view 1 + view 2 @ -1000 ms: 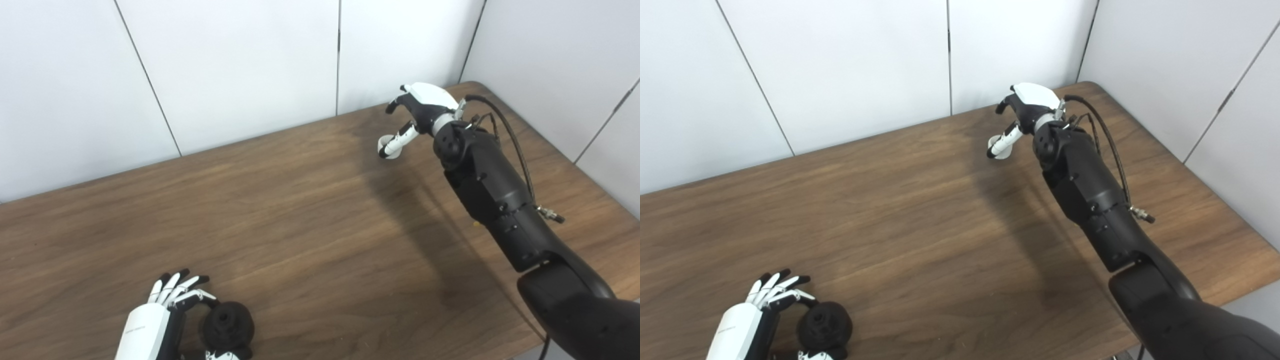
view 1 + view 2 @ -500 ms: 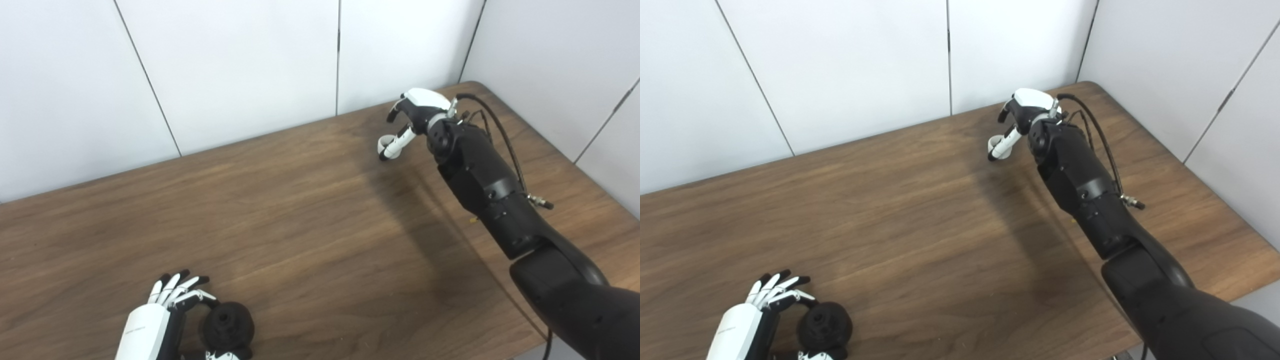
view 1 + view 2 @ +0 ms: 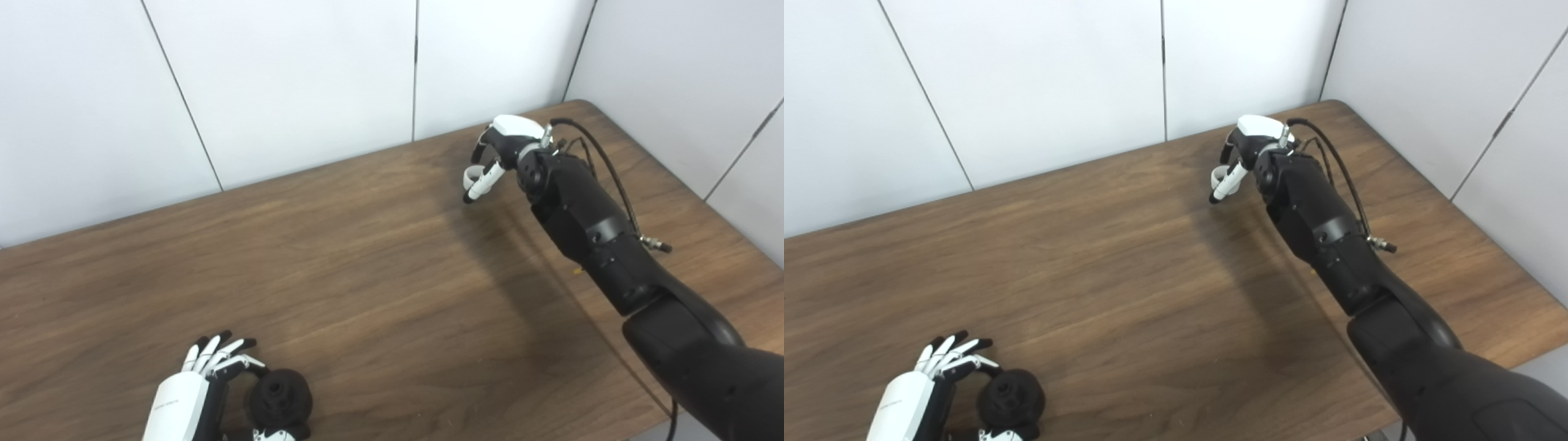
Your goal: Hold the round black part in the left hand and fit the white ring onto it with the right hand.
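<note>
The round black part (image 3: 278,401) sits at the near left edge of the table, pinched between the thumb and a curled finger of my left hand (image 3: 190,392); the other fingers stand spread above it. My right hand (image 3: 505,144) is stretched to the far right of the table. Its fingers and thumb are curled around the small white ring (image 3: 470,177), which is partly hidden by a finger. The ring also shows in the right eye view (image 3: 1217,176). I cannot tell whether the ring touches the table.
The brown wooden table (image 3: 380,257) runs wide between the two hands. White wall panels stand close behind its far edge and along its right side. A black cable (image 3: 603,162) loops over the right forearm.
My right hand has lowered and its fingers have curled in around the white ring, which has stayed in the same place. The left hand and the black part have not moved.
</note>
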### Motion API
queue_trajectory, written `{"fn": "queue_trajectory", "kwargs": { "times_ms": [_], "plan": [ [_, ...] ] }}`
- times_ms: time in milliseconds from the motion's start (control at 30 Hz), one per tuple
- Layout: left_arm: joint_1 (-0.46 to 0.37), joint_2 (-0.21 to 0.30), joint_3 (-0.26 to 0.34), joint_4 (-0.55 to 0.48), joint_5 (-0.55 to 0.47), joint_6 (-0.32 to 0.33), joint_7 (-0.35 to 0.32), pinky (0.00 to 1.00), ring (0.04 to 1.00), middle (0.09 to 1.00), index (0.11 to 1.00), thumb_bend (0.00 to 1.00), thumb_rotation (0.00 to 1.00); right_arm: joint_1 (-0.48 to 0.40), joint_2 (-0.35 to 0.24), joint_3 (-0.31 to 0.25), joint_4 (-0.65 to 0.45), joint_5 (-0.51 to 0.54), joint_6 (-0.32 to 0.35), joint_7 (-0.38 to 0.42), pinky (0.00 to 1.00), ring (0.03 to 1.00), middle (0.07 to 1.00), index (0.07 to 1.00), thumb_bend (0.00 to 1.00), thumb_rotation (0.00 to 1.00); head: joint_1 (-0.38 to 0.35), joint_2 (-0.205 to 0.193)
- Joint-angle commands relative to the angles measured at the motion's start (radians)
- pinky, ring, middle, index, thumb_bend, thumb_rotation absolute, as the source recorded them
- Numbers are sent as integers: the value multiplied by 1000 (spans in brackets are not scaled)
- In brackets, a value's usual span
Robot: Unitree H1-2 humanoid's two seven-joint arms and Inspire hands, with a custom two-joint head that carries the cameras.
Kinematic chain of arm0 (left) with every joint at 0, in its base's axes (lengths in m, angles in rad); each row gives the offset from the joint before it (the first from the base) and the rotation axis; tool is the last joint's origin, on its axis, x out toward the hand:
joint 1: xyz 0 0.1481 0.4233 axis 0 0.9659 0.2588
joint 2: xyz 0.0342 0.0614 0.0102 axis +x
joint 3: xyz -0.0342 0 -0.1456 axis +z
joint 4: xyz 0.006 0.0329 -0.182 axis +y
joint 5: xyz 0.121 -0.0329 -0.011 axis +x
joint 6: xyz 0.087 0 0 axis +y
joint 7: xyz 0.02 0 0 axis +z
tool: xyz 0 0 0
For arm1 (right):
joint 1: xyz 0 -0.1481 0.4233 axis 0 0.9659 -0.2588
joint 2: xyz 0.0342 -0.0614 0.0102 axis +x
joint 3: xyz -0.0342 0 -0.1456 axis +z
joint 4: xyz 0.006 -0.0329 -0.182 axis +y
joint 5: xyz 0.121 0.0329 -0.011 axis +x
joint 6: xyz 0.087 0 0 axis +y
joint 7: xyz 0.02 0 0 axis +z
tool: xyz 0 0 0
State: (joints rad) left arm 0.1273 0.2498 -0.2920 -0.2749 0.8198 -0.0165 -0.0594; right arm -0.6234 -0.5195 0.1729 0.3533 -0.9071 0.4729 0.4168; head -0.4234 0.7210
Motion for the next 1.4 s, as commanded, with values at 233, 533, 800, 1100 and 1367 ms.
{"fn": "queue_trajectory", "kwargs": {
  "times_ms": [233, 533, 800, 1100, 1367],
  "plan": [
    [5, 0, 2, -26, 12, 13, -16, 1000, 948, 832, 486, 520, 54, -67, -61, 10, 4, 20, -9, -47, 1000, 1000, 951, 642, 864, 261, 2, 3],
    [3, -1, 5, -25, 12, 10, -20, 1000, 948, 832, 486, 520, 53, -57, -71, 28, -3, 32, -6, -54, 1000, 1000, 935, 635, 857, 252, 2, 5],
    [3, -2, 7, -29, 12, 15, -28, 1000, 949, 832, 486, 520, 54, -53, -72, 33, -6, 42, -7, -63, 1000, 1000, 926, 631, 853, 260, 1, 5],
    [3, -5, 7, -30, 15, 12, -25, 1000, 946, 828, 486, 520, 54, -55, -76, 42, -4, 53, -7, -65, 1000, 1000, 929, 632, 836, 263, 4, 7],
    [0, -7, 6, -27, 19, 14, -26, 1000, 947, 827, 486, 521, 54, -56, -77, 42, -1, 60, -7, -76, 1000, 1000, 917, 622, 842, 246, 3, 5]
  ]
}}
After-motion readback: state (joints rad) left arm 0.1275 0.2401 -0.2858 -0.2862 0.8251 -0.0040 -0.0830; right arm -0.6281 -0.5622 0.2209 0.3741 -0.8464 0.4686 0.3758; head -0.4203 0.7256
